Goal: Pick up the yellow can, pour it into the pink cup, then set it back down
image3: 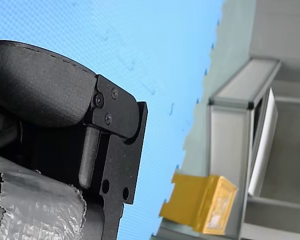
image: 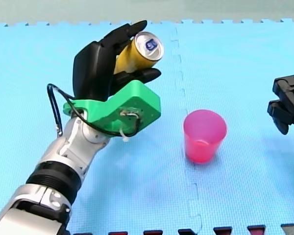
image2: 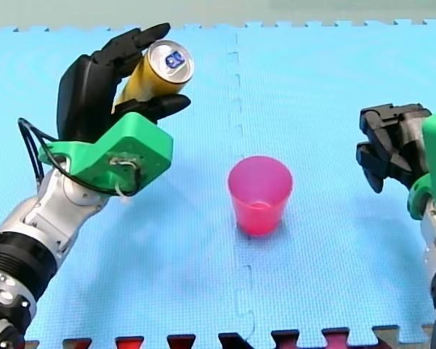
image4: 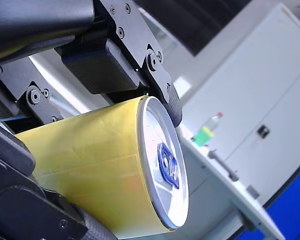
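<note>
1. A blue foam mat [image: 245,58] covers the work surface.
2. The left hand [image: 100,58] is raised above the mat's left side, its fingers clamped around the yellow can [image: 139,51].
3. The right hand [image2: 389,145] is at the right edge, fingers curled, holding nothing.
4. The pink cup [image: 204,135] stands upright mid-mat.
5. The yellow can is tilted in the air, well apart from the cup.

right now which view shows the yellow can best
The second wrist view: the yellow can is close, lid and blue tab plain. Both head views show it smaller, tilted in the left robot hand.
</note>
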You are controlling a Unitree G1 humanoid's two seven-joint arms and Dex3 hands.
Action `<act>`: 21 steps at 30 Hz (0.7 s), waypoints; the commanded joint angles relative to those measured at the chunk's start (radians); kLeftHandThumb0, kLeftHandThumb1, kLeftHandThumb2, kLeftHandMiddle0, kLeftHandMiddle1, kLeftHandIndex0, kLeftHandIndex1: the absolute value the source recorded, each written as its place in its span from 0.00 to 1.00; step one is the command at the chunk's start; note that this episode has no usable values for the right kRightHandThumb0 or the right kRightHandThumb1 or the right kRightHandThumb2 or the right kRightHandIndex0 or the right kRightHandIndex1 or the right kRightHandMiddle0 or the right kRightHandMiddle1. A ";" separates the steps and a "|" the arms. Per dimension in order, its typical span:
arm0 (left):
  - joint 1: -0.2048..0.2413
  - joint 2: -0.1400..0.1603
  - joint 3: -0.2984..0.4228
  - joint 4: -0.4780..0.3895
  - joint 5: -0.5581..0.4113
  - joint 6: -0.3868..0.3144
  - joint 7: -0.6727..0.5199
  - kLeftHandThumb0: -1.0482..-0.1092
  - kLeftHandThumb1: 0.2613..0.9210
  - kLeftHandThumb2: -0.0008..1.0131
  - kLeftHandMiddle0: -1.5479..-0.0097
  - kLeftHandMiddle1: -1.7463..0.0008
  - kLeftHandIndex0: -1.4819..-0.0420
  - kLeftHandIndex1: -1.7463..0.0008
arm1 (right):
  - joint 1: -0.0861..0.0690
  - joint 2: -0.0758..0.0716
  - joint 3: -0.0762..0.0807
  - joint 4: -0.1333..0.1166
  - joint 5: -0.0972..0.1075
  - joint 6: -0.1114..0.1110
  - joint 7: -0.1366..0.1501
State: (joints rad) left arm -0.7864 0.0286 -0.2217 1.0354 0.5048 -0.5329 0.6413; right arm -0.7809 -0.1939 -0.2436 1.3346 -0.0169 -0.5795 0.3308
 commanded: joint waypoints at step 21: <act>-0.112 -0.055 -0.205 0.120 0.205 -0.008 0.172 0.74 0.69 0.00 0.13 0.99 0.15 0.99 | -0.003 0.006 0.017 0.002 -0.013 -0.026 -0.004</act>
State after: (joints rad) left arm -0.8784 -0.0272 -0.4085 1.1432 0.6982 -0.5516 0.7974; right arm -0.7814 -0.1856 -0.2248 1.3354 -0.0323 -0.6097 0.3253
